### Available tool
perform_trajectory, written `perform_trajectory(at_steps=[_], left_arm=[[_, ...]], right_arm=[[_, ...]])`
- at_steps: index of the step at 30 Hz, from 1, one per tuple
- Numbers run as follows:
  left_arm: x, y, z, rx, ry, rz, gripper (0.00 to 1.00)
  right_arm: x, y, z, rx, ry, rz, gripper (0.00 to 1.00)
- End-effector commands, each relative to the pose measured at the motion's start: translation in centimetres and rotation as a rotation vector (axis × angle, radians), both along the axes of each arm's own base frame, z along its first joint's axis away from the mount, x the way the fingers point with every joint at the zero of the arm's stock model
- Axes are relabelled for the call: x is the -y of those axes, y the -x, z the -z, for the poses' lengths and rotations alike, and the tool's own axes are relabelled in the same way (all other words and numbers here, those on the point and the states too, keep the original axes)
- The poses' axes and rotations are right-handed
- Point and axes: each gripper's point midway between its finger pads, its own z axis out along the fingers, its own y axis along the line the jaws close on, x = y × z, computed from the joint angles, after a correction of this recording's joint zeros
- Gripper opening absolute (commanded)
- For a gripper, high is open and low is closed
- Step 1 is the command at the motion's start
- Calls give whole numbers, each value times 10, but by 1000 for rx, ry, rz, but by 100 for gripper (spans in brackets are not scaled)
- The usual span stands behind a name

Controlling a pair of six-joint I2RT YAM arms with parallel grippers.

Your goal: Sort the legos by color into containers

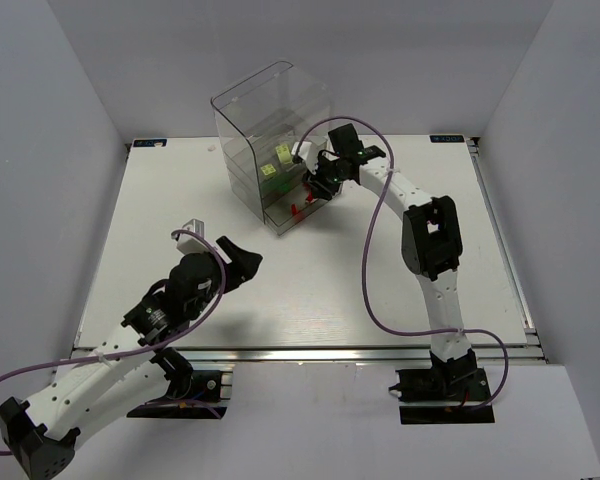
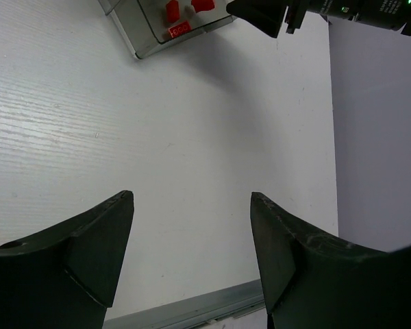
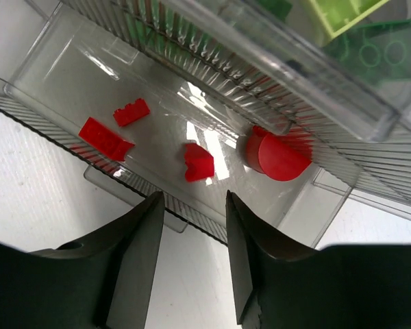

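The clear drawer unit (image 1: pixel 265 130) stands at the back of the table with its bottom drawer (image 3: pixel 61 75) pulled out. Several red legos (image 3: pixel 198 162) lie in that drawer, among them a flat piece (image 3: pixel 106 139) and a round one (image 3: pixel 277 156); they also show from above (image 1: pixel 298 208). Yellow-green legos (image 1: pixel 275 160) and a dark green one (image 3: pixel 377 48) sit in the upper drawers. My right gripper (image 3: pixel 194 205) is open and empty, just over the drawer's front edge (image 1: pixel 320 187). My left gripper (image 2: pixel 190 199) is open and empty over bare table (image 1: pixel 242 258).
The white table (image 1: pixel 180 220) has a metal rail along its near edge (image 2: pixel 192 312). White walls close in the left, back and right sides. The right arm's purple cable (image 1: pixel 375 260) loops above the table. The right gripper's tip shows in the left wrist view (image 2: pixel 274 17).
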Motion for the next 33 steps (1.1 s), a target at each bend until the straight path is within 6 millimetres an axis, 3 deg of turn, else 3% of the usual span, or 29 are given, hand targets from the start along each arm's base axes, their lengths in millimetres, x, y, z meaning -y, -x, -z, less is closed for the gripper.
perform_trajectory(at_steps=[1, 4, 5, 6, 7, 8, 10, 11, 15, 18, 21, 23, 26, 29, 33], left_arm=[[0, -1, 2, 3, 24, -7, 78], [2, -3, 2, 2, 15, -7, 79], [2, -4, 2, 2, 11, -7, 79], [3, -5, 3, -3, 2, -7, 79], [4, -5, 3, -2, 0, -5, 78], [4, -6, 5, -5, -8, -3, 79], [5, -7, 5, -5, -7, -1, 79], [5, -7, 8, -9, -11, -1, 78], [5, -8, 8, -6, -11, -4, 79], [4, -8, 9, -7, -17, -7, 79], [5, -7, 11, -12, -15, -4, 79], [5, -7, 15, -20, -21, -5, 78], [7, -7, 15, -28, -18, 4, 78], [9, -7, 17, -39, -17, 8, 78], [9, -6, 20, -51, -14, 7, 78]], right_arm=[[-9, -17, -38, 80, -83, 35, 47], [-10, -11, -43, 65, -105, 27, 33], [-7, -8, -40, 50, -110, 21, 22], [-8, -2, -45, 47, -120, 0, 0], [-10, 4, -49, 60, -131, -57, 0], [-6, 18, -33, 29, -118, -102, 0], [-7, 45, -33, 16, -139, -235, 0], [-2, 59, -22, 27, -119, -305, 0], [7, 84, 2, 67, -90, -436, 0], [9, 72, 13, 115, -40, -420, 0], [6, 44, 22, 137, -3, -293, 0], [3, 10, 25, 208, 29, -159, 0], [-3, -15, 22, 277, 33, -59, 0], [-8, -24, 24, 335, 30, 4, 0], [-17, -38, 8, 456, -31, 52, 0]])
